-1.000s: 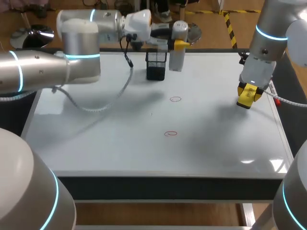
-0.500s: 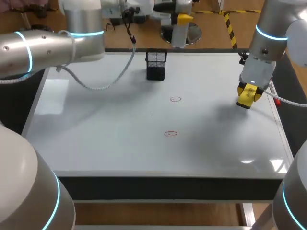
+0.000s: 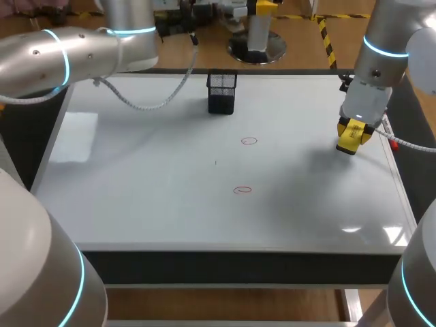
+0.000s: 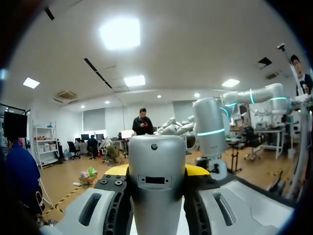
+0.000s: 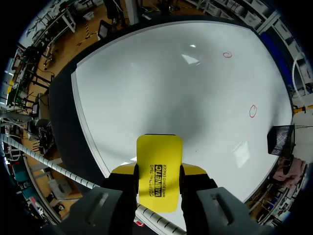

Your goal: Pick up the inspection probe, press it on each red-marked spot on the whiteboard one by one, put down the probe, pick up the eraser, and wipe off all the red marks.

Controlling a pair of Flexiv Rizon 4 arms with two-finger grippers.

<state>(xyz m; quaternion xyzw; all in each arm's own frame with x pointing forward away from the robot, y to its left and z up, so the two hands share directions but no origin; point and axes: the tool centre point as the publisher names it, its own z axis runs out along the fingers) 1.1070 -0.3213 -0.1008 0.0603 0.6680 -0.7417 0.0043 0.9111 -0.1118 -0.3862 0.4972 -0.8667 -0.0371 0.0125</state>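
The grey cylindrical probe (image 3: 257,30) hangs beyond the whiteboard's (image 3: 136,184) far edge, with my left gripper (image 3: 263,7) shut on it. In the left wrist view the probe (image 4: 156,196) fills the gap between the fingers of the left gripper (image 4: 156,171), pointing up into the room. My right gripper (image 3: 355,129) is over the board's right side, shut on the yellow eraser (image 3: 348,142). The eraser (image 5: 159,152) sticks out ahead of the right gripper (image 5: 159,172), above the board. Two red circles (image 3: 249,141) (image 3: 242,190) are drawn mid-board; the right wrist view shows both circles (image 5: 227,55) (image 5: 253,111).
A black mesh holder (image 3: 221,93) stands near the board's far edge, left of centre; it also shows in the right wrist view as the holder (image 5: 279,139). A loose cable (image 3: 160,102) hangs from my left arm over the far left of the board.
My left arm has lifted and swung away past the board's far edge, taking the probe with it. The right arm and the eraser have stayed put.
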